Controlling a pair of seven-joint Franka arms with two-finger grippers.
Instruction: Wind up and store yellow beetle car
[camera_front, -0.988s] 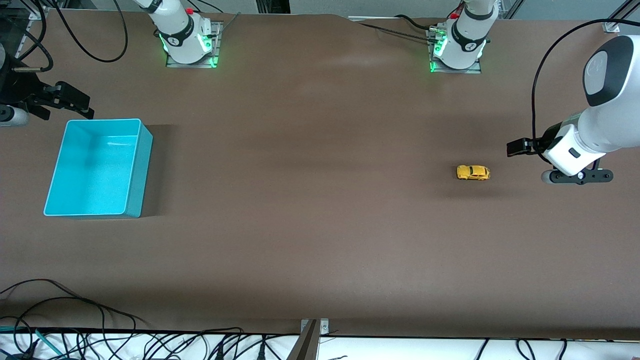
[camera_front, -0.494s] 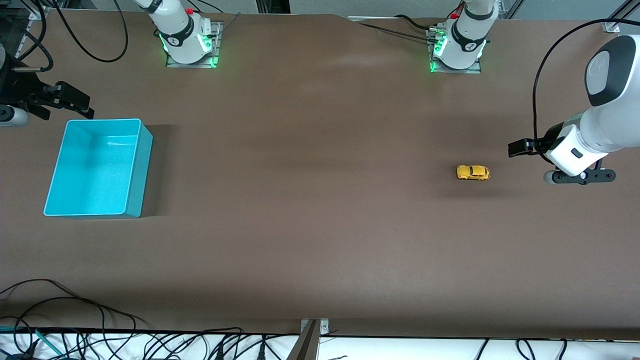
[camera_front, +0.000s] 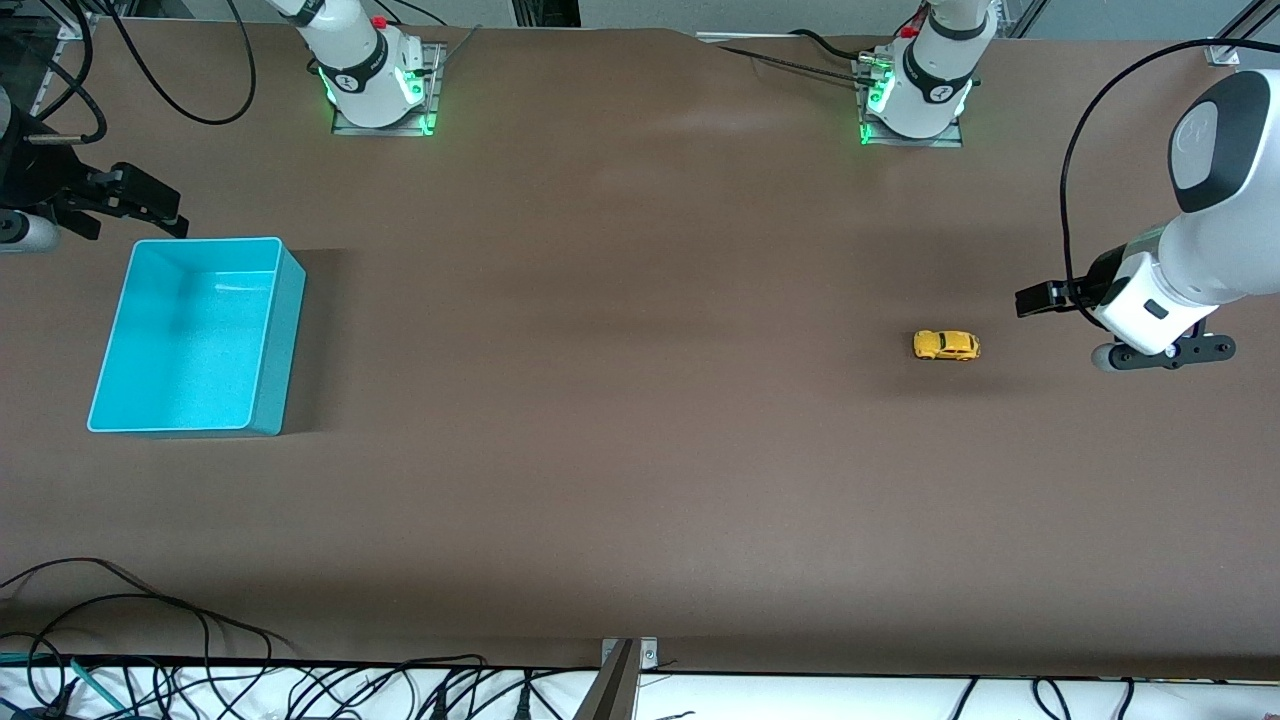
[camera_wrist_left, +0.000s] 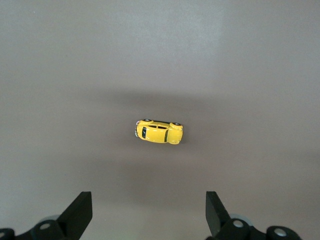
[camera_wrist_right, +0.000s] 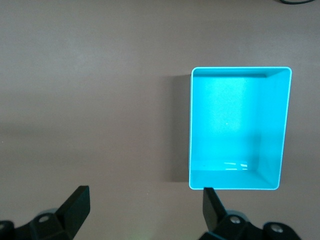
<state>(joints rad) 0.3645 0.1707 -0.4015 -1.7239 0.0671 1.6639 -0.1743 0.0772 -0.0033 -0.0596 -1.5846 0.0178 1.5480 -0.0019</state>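
Nothing has shifted noticeably since the earlier frame: the car, the bin and both arms sit as they did.

Front view: the yellow beetle car (camera_front: 946, 345) rests on its wheels on the bare worktop (camera_front: 640, 450), toward the left arm's end. The left end effector (camera_front: 1040, 297) hangs over the worktop beside the car, further toward that same end, and well apart from it. The right end effector (camera_front: 150, 205) waits above the worktop near the turquoise bin (camera_front: 275, 340), at the right arm's end. The left arm is plainly the nearer one to the car. The car's long axis runs along the worktop's length, in line with the path from the left end effector to the bin; which end is the nose I cannot tell here.

Left wrist view: the car (camera_wrist_left: 158, 131) lies ahead of the left end effector (camera_wrist_left: 147, 215), roughly centred between its fingers, which stand wide apart and empty. Its long axis lies crosswise to the reach, along the line joining the two fingertips.

Right wrist view: the right end effector (camera_wrist_right: 145, 210) is spread wide with nothing in it, the empty bin (camera_wrist_right: 240, 186) just ahead.
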